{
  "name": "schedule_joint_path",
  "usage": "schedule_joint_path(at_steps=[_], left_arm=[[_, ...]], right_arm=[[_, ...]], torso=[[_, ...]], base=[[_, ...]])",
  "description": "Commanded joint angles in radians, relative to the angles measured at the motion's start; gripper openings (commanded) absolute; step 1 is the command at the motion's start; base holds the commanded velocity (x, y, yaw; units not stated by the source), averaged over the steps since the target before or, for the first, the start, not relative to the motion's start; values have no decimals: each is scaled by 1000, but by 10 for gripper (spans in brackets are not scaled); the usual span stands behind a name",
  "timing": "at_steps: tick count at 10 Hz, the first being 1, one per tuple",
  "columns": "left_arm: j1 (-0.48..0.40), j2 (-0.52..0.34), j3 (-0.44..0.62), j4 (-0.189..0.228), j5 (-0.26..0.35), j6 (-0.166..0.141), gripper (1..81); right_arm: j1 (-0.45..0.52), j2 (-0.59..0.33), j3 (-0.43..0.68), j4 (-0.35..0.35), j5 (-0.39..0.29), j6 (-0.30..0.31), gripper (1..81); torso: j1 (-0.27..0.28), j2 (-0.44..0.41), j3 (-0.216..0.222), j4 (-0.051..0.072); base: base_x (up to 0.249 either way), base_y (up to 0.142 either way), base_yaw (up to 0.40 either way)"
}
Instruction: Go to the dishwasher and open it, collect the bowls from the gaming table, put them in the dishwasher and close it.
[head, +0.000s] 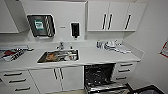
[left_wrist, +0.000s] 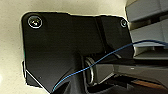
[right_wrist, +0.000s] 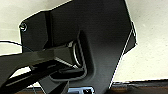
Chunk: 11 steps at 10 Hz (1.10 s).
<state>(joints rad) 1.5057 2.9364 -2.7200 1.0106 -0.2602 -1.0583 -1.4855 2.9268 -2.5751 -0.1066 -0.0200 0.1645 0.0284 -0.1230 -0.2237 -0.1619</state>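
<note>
White worktop (head: 95, 56) all the way along, white cabinet doors (head: 110, 16) above with black handles (head: 104, 21), white drawers (head: 15, 80) below with dark pulls. The sink (head: 58, 55) gleams steel-grey, with orange-brown and pale shapes inside. The dishwasher (head: 100, 75) gapes black, grey racks glinting inside. On the white wall, a dark grey dispenser (head: 41, 25) with a green-and-white label, and a small black box (head: 75, 30). At the worktop's left edge, something red, white and black (head: 11, 53). In the left wrist view, a thin blue wire (left_wrist: 112, 52) crosses black metal.
</note>
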Motion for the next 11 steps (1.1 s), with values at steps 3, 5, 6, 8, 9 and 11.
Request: schedule_joint_path(at_steps=[3,5,6,8,9,11], left_arm=[[-38,-8,-4,8,35,23,811],[-38,-6,-4,9,35,23,811],[-38,-6,-4,9,35,23,811],[-38,-2,-4,9,35,23,811],[-38,0,-4,9,35,24,811],[-38,-2,-4,9,35,24,811]], right_arm=[[38,-7,0,-13,-55,-3,811],[38,-7,0,-15,-55,-3,811],[38,-7,0,-15,-55,-3,811],[38,-4,-5,-15,-55,-3,811],[38,-4,-8,-16,-55,-3,811],[40,-1,-8,-16,-55,-3,811]], torso=[[-8,15,100,0],[-10,17,62,0],[-28,117,94,0],[-28,123,109,0],[-28,123,114,0],[-28,123,115,0]], base=[[0,0,0],[0,0,0],[0,0,0],[0,0,0],[0,0,0],[0,0,0]])
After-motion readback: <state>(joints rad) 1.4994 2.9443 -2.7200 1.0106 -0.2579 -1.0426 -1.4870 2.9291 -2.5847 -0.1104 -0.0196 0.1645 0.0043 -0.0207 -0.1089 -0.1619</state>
